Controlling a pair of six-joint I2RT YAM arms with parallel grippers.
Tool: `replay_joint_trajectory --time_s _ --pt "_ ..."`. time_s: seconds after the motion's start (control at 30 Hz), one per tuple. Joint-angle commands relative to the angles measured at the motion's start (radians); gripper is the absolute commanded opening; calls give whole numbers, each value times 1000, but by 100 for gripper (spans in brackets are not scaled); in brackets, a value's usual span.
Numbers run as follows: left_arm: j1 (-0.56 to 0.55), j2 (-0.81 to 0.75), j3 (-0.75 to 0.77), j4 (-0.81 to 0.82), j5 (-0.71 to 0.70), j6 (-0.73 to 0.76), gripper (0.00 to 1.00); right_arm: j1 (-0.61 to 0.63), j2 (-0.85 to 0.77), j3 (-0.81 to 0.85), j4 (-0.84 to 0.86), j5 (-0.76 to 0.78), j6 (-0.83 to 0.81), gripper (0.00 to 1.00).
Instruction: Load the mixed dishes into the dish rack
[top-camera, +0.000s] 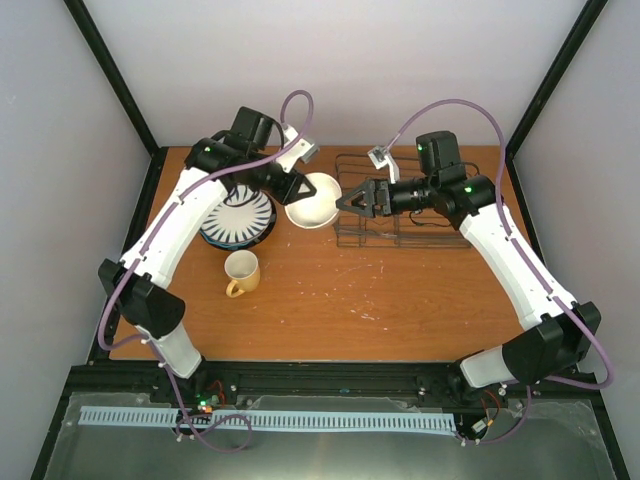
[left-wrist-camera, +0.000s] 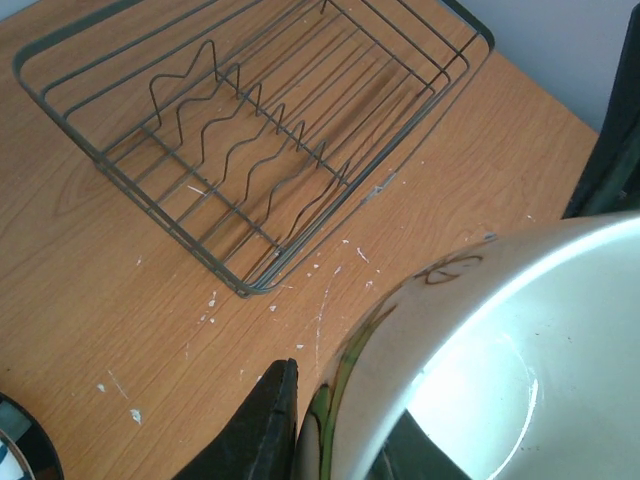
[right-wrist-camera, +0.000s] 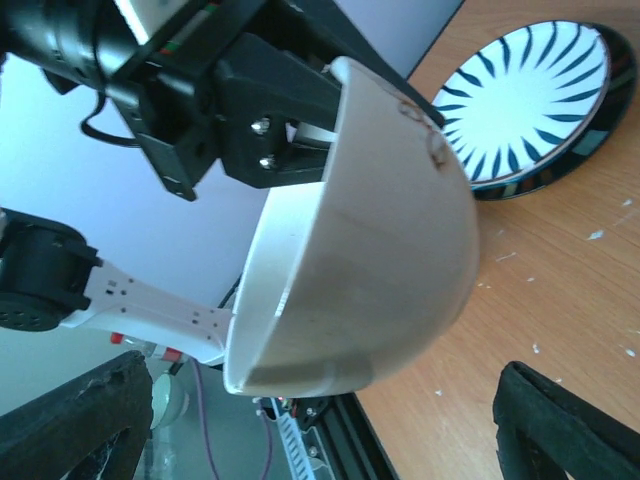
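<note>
Soft, even light fills the overhead view, with only faint shadows on the worktop (top-camera: 330, 290). In the left wrist view the rack (left-wrist-camera: 250, 150) throws thin, soft shadows, while glare whitens the inside of the bowl (left-wrist-camera: 500, 380), too close to be sharp. The right end effector (right-wrist-camera: 320, 415) shows dark, blurred fingers (right-wrist-camera: 565, 425) at its own view's bottom corners.

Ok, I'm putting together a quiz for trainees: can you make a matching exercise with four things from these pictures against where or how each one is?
Things:
1. bowl
2. mug
3. striped plate
4. rack

States:
A. holds no dishes
B. upright on the table
C. gripped by the left gripper
D. lying flat, left of the bowl

Pairs: 1-C, 2-B, 3-D, 4-A
</note>
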Motion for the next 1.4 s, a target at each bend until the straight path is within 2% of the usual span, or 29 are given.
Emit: replay_joint_trajectory --time_s 0.0,0.47,0.77,0.9,1.03,1.37 --pt "-3 6 48 29 79 -30 1 -6 -4 25 44 -92 35 91" --pt "-5 44 127 30 156 -49 1 3 41 34 -5 -66 -15 90" --pt "-5 69 136 25 206 -68 1 12 100 109 62 -98 35 90" --pt "-7 79 148 26 213 -69 1 27 123 136 66 -113 40 88" --pt "-7 81 153 26 206 -66 1 34 124 127 58 -127 33 81" --pt "-6 92 186 34 190 -58 1 46 139 91 69 -206 71 85"
